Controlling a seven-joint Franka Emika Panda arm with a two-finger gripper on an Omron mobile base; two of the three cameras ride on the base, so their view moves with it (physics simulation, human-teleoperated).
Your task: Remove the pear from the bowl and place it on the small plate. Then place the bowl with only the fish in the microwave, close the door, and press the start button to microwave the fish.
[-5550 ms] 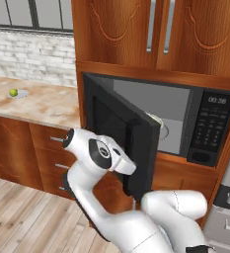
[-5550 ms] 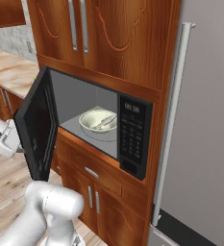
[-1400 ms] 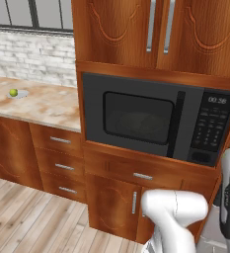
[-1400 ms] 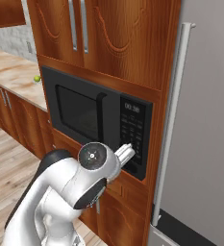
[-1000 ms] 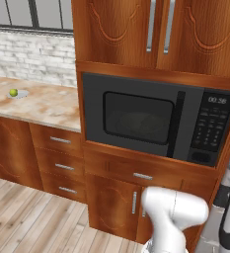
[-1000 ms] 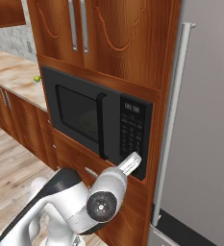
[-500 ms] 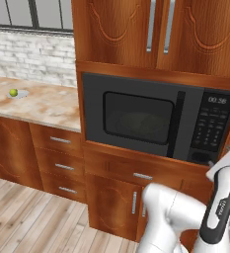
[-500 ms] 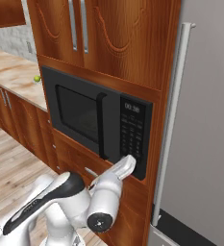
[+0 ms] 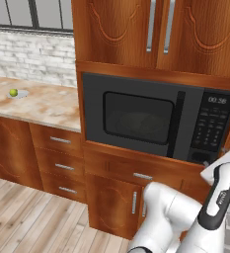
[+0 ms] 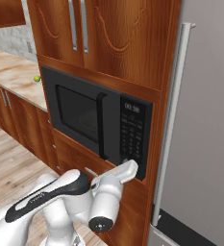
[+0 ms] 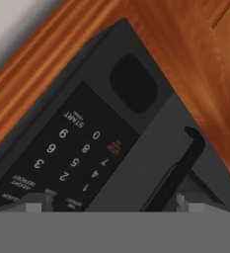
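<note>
You're at the last step. The microwave (image 9: 156, 118) stands straight ahead of your gripper (image 10: 130, 169) with its door (image 9: 131, 116) shut flush, which fits the bowl and fish being inside; through the dark window you can't make them out, so take that as a judgement. The control panel (image 10: 132, 137) is just above and in front of the fingertips, and in the hand view the keypad sits close ahead, rolled sideways, with the START key (image 11: 74, 120) beyond the digits and a round dark button (image 11: 134, 83) further out. The jaws stand wide apart and hold nothing; that suits pressing, since one finger or the palm edge can push.

Wooden cabinet doors (image 9: 166, 34) rise above the gripper, drawers (image 9: 62, 163) run below and away to its left, and the grey fridge (image 10: 205, 120) stands just to its right. Far off to the left on the stone counter (image 9: 37, 101), the pear (image 9: 13, 92) rests on the small plate (image 9: 20, 94), well apart from the arm.
</note>
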